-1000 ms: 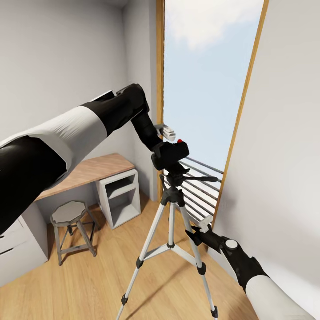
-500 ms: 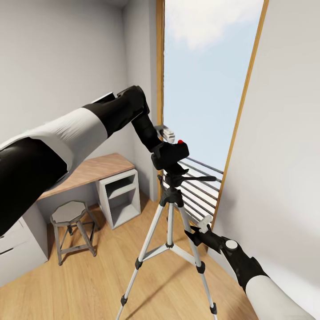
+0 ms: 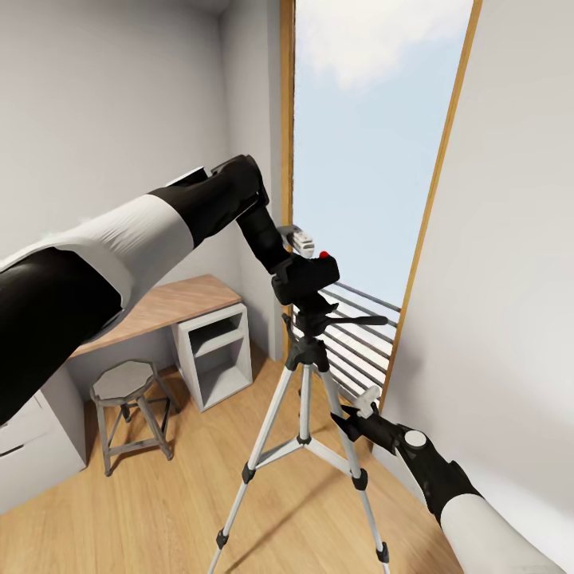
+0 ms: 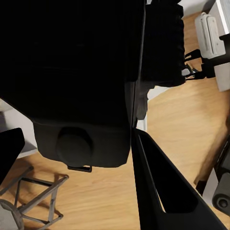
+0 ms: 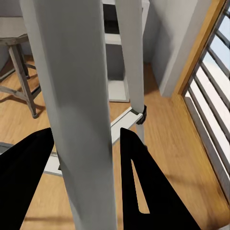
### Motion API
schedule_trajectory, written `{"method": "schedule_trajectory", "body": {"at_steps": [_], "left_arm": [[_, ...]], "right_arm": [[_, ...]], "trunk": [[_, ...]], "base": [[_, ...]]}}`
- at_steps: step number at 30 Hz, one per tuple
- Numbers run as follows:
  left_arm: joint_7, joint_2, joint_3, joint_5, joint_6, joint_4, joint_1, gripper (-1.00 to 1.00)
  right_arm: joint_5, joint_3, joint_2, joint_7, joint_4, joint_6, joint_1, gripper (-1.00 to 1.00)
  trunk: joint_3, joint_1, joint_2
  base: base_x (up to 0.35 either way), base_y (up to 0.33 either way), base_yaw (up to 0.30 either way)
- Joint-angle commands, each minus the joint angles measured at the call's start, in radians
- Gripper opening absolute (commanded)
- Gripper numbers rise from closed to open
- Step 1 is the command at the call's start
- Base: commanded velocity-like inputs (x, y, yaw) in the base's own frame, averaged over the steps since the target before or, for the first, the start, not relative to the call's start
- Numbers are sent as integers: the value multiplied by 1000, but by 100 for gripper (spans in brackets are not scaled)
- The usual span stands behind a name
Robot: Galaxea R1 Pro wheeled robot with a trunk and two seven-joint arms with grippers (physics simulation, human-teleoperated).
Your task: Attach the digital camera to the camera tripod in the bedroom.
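Observation:
The digital camera [image 3: 307,275], a black box with a red dot on top, sits right on the pan head of the camera tripod [image 3: 305,399] by the bedroom window. My left gripper [image 3: 296,259] is shut on the camera from the desk side. In the left wrist view the camera body [image 4: 81,72] looms large and dark, with one finger [image 4: 163,191] beside it. Lower down, my right gripper [image 3: 348,416] is closed around one silver tripod leg. The right wrist view has that leg [image 5: 81,120] running between both black fingers [image 5: 143,187].
A wood-topped grey desk [image 3: 159,307] with an open shelf unit [image 3: 215,351] stands against the left wall, and a grey metal stool [image 3: 127,383] stands before it. The window railing [image 3: 359,335] is just behind the tripod. A pale wall [image 3: 510,279] is close on the right.

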Motion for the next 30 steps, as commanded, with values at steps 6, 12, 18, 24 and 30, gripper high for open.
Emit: {"method": "schedule_trajectory", "body": {"at_steps": [6,12,18,24,30], "left_arm": [[-11,-1,2,-10,-13,-1,4,100],[-11,-1,2,-10,-14,-1,4,100],[-11,-1,2,-9,-15,-1,4,100],[-12,4,12,-3,-22,-2,4,100],[-11,18,85,-3,-43,-41,1,100]], "right_arm": [[-4,6,-1,-24,-2,-4,0,-100],[-4,6,-1,-24,-2,-4,0,-100],[-4,6,-1,-24,-2,-4,0,-100],[-4,6,-1,-24,-2,-4,0,-100],[-4,6,-1,-24,-2,-3,0,-100]], "trunk": [[-3,1,-2],[-3,1,-2],[-3,1,-2],[-3,1,-2],[-3,1,-2]], "base": [[0,0,0],[0,0,0],[0,0,0],[0,0,0],[0,0,0]]}}
